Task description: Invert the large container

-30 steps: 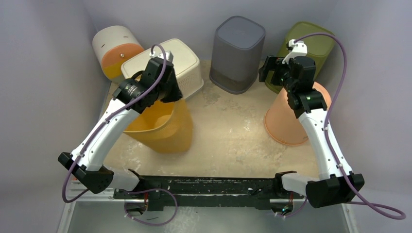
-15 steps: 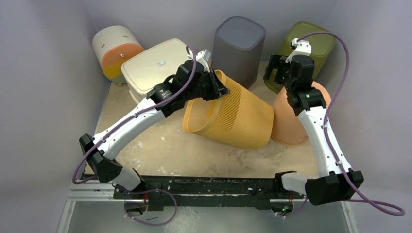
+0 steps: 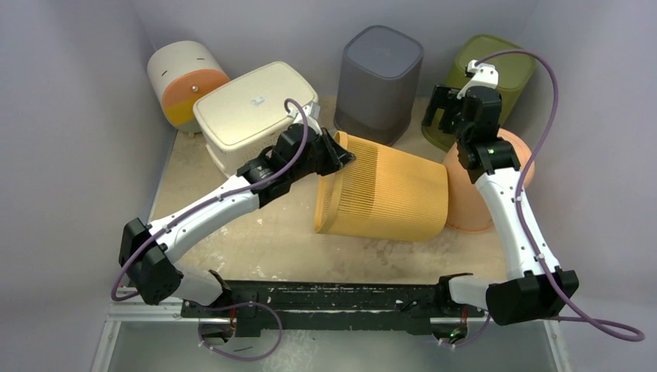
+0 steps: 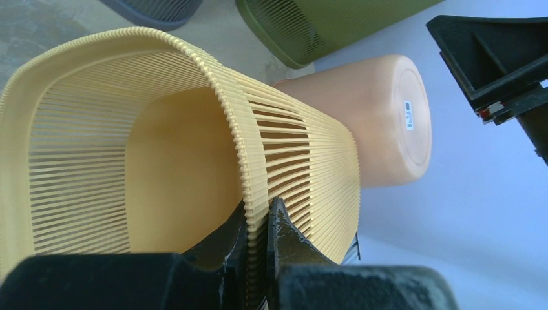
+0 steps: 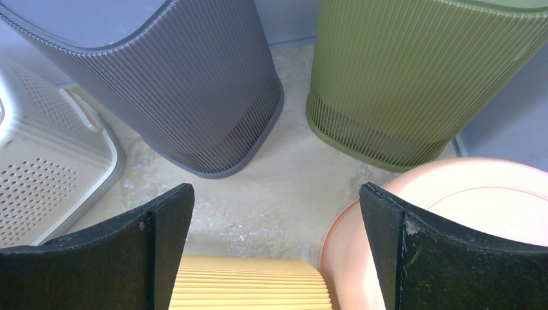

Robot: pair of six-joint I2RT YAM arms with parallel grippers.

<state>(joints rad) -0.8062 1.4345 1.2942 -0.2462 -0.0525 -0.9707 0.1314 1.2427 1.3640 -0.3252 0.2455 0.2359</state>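
The large yellow ribbed container (image 3: 387,198) lies on its side mid-table, its open mouth facing left and its base against the peach container (image 3: 467,209). My left gripper (image 3: 338,157) is shut on its upper rim; in the left wrist view the jaws (image 4: 258,219) pinch the ribbed wall (image 4: 161,148), one finger inside and one outside. My right gripper (image 3: 440,108) hangs open and empty above the far right, over the gap between the bins. The yellow container's base (image 5: 249,284) shows just below its fingers (image 5: 276,194).
An upside-down peach container (image 5: 465,213) sits at the right. A grey bin (image 3: 380,77) and a green bin (image 3: 496,66) stand at the back. A white perforated basket (image 3: 248,108) and a white-and-orange bin (image 3: 182,77) are at the back left. Walls close in on both sides.
My left gripper has carried the yellow container from upright at the left to the middle, tipping it onto its side, against the peach container. The right arm has barely moved.
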